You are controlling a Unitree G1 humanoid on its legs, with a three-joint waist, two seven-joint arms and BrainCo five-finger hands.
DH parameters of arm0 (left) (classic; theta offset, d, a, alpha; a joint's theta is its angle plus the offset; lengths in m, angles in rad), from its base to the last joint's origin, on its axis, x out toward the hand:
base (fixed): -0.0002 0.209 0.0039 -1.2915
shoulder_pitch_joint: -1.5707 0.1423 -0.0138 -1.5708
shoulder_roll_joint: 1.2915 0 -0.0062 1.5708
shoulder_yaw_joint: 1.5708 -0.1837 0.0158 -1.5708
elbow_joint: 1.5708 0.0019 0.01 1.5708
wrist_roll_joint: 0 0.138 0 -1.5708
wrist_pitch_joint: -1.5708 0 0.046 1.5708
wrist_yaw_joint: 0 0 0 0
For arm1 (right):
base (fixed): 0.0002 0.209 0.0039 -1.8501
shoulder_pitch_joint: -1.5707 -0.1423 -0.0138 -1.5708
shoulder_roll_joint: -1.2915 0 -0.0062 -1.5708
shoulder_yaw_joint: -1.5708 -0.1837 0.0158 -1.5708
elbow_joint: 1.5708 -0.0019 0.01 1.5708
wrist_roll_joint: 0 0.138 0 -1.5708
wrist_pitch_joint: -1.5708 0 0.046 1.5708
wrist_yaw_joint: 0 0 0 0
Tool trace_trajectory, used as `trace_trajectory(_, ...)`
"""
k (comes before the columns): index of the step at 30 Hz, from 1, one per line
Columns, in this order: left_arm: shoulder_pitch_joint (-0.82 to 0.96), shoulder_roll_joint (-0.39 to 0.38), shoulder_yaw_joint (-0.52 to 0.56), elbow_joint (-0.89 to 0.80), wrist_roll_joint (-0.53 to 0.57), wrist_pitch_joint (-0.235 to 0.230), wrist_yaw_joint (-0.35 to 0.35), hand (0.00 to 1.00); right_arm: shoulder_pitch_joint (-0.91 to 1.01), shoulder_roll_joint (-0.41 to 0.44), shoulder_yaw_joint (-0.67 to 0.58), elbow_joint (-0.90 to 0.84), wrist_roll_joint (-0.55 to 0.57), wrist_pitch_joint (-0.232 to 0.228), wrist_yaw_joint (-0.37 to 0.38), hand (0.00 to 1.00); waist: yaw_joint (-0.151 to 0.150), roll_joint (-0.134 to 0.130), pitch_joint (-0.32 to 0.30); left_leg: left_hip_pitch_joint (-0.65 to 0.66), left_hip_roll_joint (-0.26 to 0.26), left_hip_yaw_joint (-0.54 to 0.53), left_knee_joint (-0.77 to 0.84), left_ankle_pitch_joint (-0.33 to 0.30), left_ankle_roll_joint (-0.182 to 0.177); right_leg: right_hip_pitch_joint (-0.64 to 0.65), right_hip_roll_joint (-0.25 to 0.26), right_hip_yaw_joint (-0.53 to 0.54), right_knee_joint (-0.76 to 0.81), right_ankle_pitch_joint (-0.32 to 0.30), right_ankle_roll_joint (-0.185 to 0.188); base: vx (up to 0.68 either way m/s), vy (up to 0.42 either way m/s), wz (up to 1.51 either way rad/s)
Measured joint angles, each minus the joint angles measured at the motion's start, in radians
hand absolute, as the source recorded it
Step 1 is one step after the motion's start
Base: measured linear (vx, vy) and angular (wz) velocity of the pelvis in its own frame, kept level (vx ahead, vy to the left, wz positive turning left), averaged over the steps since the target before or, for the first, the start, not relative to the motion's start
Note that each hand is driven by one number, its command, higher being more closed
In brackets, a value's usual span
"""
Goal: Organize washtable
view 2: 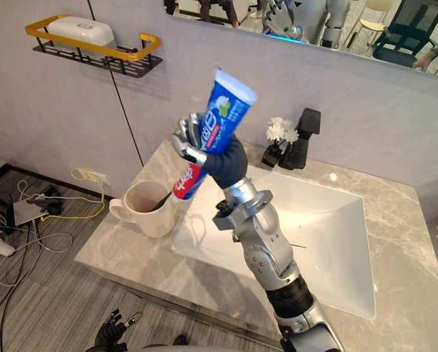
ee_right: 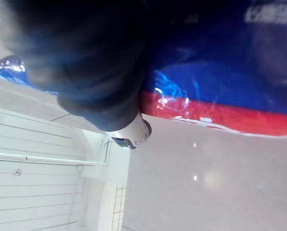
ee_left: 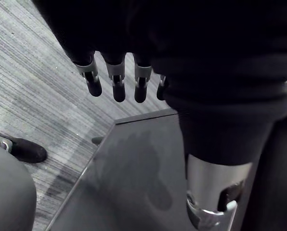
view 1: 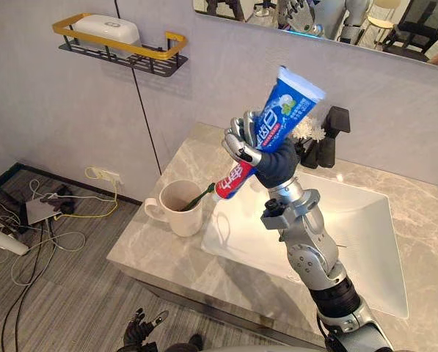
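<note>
Grips a blue toothpaste tube (view 1: 290,95) in the right hand (view 1: 276,164), with the silver fingers (view 1: 239,144) curled round its middle and closed firmly on it; holds it in the air over the left edge of the white sink basin (view 1: 365,242), tilted, flat crimped end up toward the wall, red cap end down and close to the rim of a cream mug (view 1: 180,214); cannot tell whether tube and mug touch. Finds the mug upright near the left edge of the grey marble countertop (view 1: 156,253), just beside the basin, with a dark green toothbrush (view 1: 199,196) leaning inside. Sees at the back edge a black faucet (view 1: 336,126), and just beside it small white flowers (view 1: 307,132) in a dark vase. Notes on the wall a black shelf (view 1: 149,66) with a yellow rail, carrying a white soap box (view 1: 105,29). Lets the left hand (view 1: 140,327) hang low before the front edge, fingers (ee_left: 117,86) straight and relaxed, holding nothing.
</note>
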Motion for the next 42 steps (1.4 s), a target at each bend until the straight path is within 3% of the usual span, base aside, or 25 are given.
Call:
trace_trajectory(10, -0.006, 0.022, -0.041, 0.023, 0.029, -0.004, 0.02, 0.0, -0.091, 0.037, 0.069, 0.052, -0.127, -0.023, -0.073, 1.0, 0.017, 0.001, 0.001, -0.007, 0.006, -0.007, 0.005, 0.001, 0.0, 0.0, 0.012, -0.006, 0.0, 0.0, 0.0, -0.03, -0.021, 0.02)
trace_trajectory(13, -0.015, 0.027, -0.057, 0.025, 0.037, -0.004, 0.024, 0.0, -0.094, 0.038, 0.073, 0.072, -0.176, -0.026, -0.084, 1.0, 0.036, 0.001, 0.001, -0.009, 0.006, -0.008, 0.005, 0.001, 0.0, 0.0, 0.013, -0.011, -0.001, 0.0, 0.0, 0.0, -0.004, 0.01)
trace_trajectory(31, -0.02, 0.052, -0.121, 0.024, 0.038, -0.007, 0.064, 0.0, -0.205, 0.106, 0.206, 0.249, -0.442, -0.03, -0.186, 1.0, 0.056, 0.003, 0.029, -0.021, 0.014, -0.018, 0.014, -0.001, -0.002, -0.001, 0.016, -0.02, -0.003, 0.0, 0.0, -0.01, -0.008, 0.02)
trace_trajectory(42, -0.02, 0.057, -0.137, 0.024, 0.039, -0.009, 0.073, 0.0, -0.206, 0.118, 0.216, 0.328, -0.576, -0.028, -0.243, 1.0, 0.064, 0.007, 0.032, -0.024, 0.012, -0.021, 0.015, -0.001, -0.002, -0.002, 0.015, -0.022, -0.003, 0.0, 0.0, 0.0, 0.0, 0.0)
